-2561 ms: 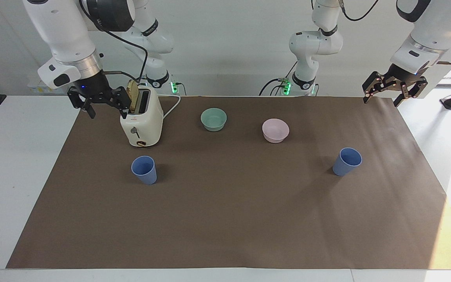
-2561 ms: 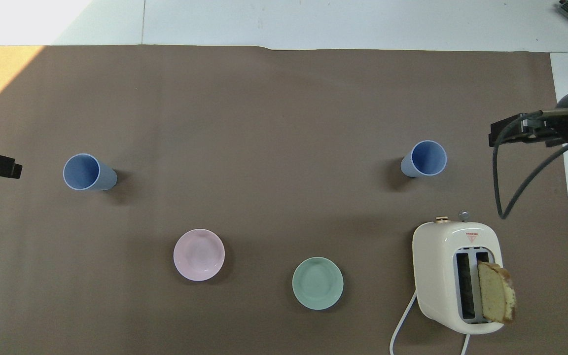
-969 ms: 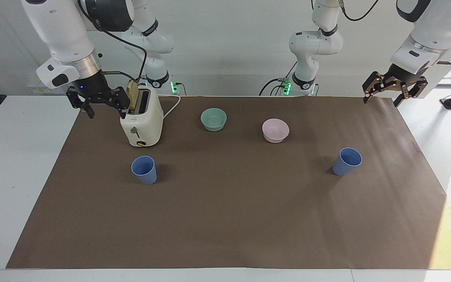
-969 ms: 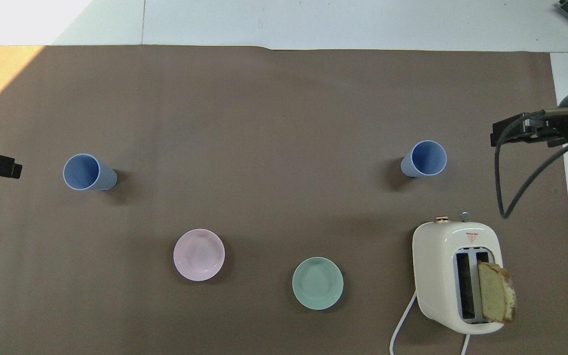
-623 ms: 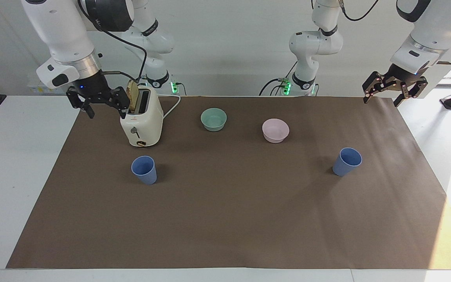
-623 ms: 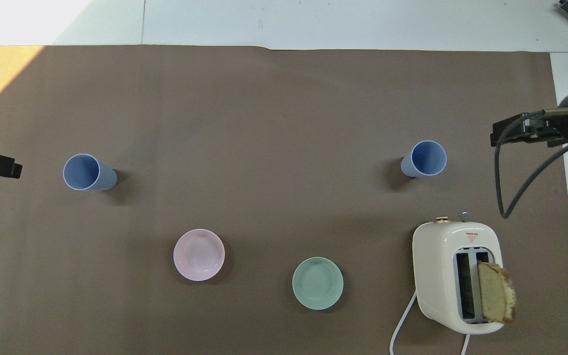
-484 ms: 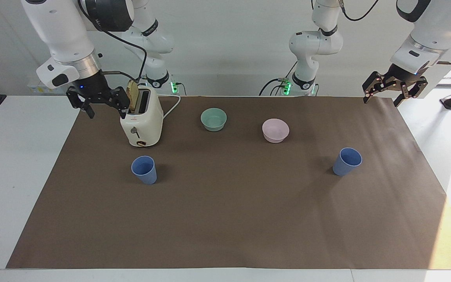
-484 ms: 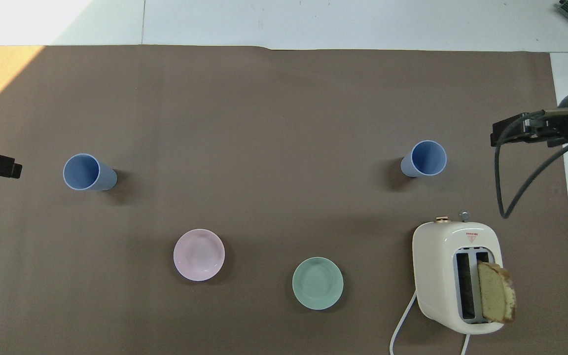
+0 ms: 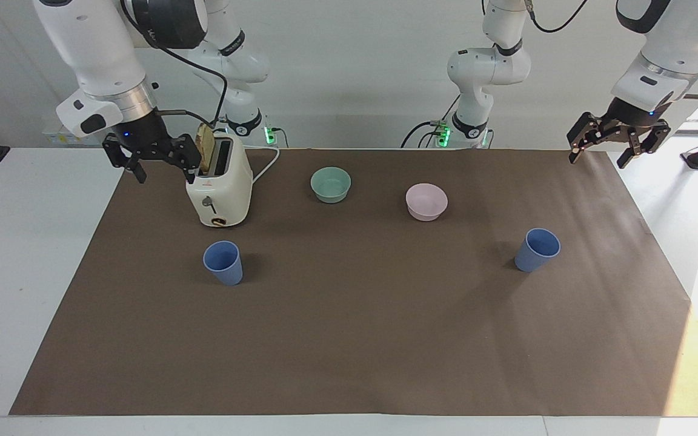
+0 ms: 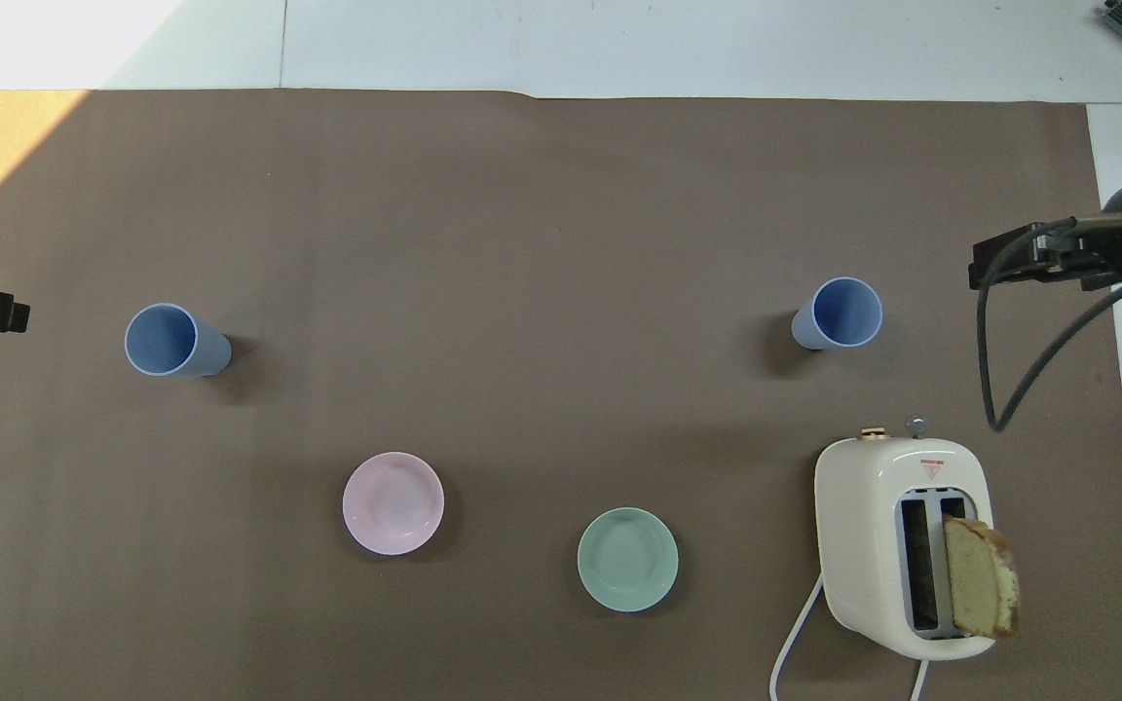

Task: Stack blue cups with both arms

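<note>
**Left tool drifts outward; both cups untouched**

Read the clock from above the mat [image 9: 349, 339], with twelve pointing away from the robots.

Only the left tool [image 9: 597, 161] has moved in the last half second. It has slid a little toward the surface's edge at nine. Its fingers are spread wide with nothing between them. The right tool [image 9: 166, 178] has not shifted. It hangs at about three o'clock over the mat's edge, beside the toaster [image 9: 220, 189], jaws apart and empty.

For you, that means the task has not really begun. The nine-o'clock cup [image 9: 537, 249] and the three-o'clock cup [image 9: 224, 262] both stand upright on the mat, well apart, neither touched. The left tool's drift takes it no closer to its cup, so I judge it a small adjustment rather than a reach.

Other things:
- The toaster sits at about four, with a bread slice [image 9: 205, 147] standing in one slot.
- The teal bowl [image 9: 331, 184] is at about five and the pink bowl [image 9: 426, 201] at seven, both nearer the robots than the cups.

The toaster does not stand between the right tool and the three-o'clock cup, so you should not expect to go over or around it. The bowls sit clear of the straight line between the two cups.
</note>
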### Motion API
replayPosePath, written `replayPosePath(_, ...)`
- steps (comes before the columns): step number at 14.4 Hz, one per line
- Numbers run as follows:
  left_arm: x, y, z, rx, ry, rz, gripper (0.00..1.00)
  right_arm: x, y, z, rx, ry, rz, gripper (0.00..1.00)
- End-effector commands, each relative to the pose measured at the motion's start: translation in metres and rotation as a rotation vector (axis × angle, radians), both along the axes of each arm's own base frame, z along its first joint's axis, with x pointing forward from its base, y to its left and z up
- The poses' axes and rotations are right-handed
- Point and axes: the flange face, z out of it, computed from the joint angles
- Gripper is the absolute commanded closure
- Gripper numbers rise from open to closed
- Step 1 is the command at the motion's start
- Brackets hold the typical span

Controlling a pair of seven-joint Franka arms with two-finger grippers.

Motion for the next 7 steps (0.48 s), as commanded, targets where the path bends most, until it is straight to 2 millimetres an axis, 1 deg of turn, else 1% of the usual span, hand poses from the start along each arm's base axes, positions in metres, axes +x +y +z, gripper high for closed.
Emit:
replayPosePath(1, 0.007, 0.025, -0.021, -0.005, -0.013, -0.006, 0.00, -0.001, -0.003, 0.000, 0.005, -0.005, 0.010, 0.00)
replayPosePath(4, 0.016, 0.033, -0.057, -0.004, -0.030, 0.001, 0.00, -0.001, -0.003, 0.000, 0.005, -0.005, 0.008, 0.00)
replayPosePath(6, 0.017, 0.042, -0.084, -0.001, -0.031, 0.002, 0.00, -0.001, -0.003, 0.000, 0.005, -0.005, 0.008, 0.00)
replayPosePath(7, 0.018, 0.042, -0.093, -0.003, -0.034, -0.004, 0.00, -0.001, -0.003, 0.000, 0.005, -0.005, 0.008, 0.00)
